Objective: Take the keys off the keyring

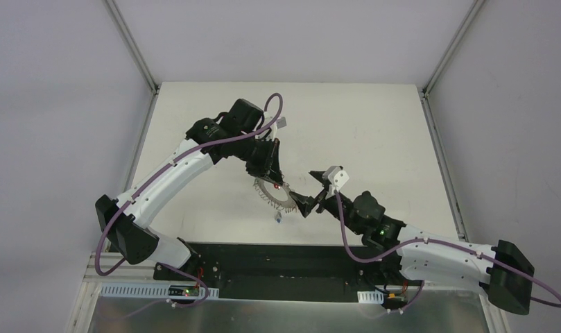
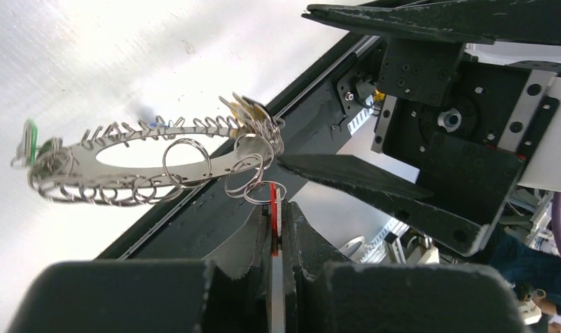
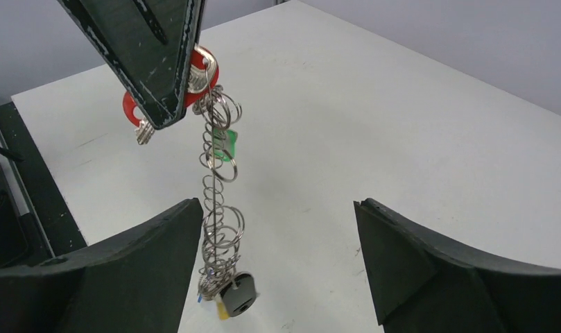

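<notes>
While grey walls (image 1: 55, 104) and slanted metal frame posts (image 1: 132, 45) close in the far, left and right sides, the white table (image 1: 374, 125) spreads wide between them. A black strip (image 1: 277, 253) runs along its near edge, by the arm bases. Both arms work near the middle of the table, well apart from the far and side edges and nearer to the black strip.

Reaching in from the left, the left arm (image 1: 173, 173) bends its wrist down over the centre. The right arm (image 1: 437, 257) lies low and comes in from the right corner.

Pointing downward, the left gripper (image 1: 280, 182) is clenched on the red-tagged key (image 2: 272, 208), pinched flat between its pads. The right gripper (image 3: 277, 208) is spread wide and grasps nothing.

From that red-tagged key the keyring (image 3: 218, 201) hangs over the table, seen edge-on from the right wrist. It sits just beyond the right gripper's fingertips, close to one finger (image 3: 125, 277) and well apart from the other. Whether its low end touches the surface I cannot tell.

On the coil, a green-tagged key (image 3: 226, 147) sits high up and a black-tagged key (image 3: 237, 295) hangs at the bottom.
</notes>
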You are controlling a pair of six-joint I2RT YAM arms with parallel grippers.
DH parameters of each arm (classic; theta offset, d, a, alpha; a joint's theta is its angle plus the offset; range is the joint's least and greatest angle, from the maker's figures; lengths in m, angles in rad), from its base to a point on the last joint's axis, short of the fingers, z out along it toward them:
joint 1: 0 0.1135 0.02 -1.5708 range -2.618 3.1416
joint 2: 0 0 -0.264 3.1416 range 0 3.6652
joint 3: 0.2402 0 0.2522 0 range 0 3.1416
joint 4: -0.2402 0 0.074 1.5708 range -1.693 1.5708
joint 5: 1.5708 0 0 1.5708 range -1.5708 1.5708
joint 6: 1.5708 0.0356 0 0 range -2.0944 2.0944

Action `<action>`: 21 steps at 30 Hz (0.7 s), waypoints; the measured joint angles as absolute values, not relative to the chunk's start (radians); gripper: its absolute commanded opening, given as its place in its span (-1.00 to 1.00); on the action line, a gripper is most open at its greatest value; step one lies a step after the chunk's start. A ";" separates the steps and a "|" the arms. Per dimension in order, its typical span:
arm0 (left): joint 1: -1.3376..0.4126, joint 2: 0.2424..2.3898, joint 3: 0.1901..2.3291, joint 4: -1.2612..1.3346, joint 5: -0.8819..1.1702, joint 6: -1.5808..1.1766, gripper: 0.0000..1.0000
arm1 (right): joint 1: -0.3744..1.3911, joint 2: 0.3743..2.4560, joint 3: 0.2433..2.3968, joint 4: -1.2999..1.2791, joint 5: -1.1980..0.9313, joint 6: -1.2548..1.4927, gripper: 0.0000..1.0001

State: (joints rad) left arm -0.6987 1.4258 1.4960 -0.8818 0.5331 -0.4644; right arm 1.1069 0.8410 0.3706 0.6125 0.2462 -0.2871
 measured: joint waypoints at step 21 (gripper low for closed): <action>-0.699 1.426 1.510 -0.891 0.666 -0.506 -1.00 | 1.084 0.856 0.411 0.563 -0.017 -0.414 0.52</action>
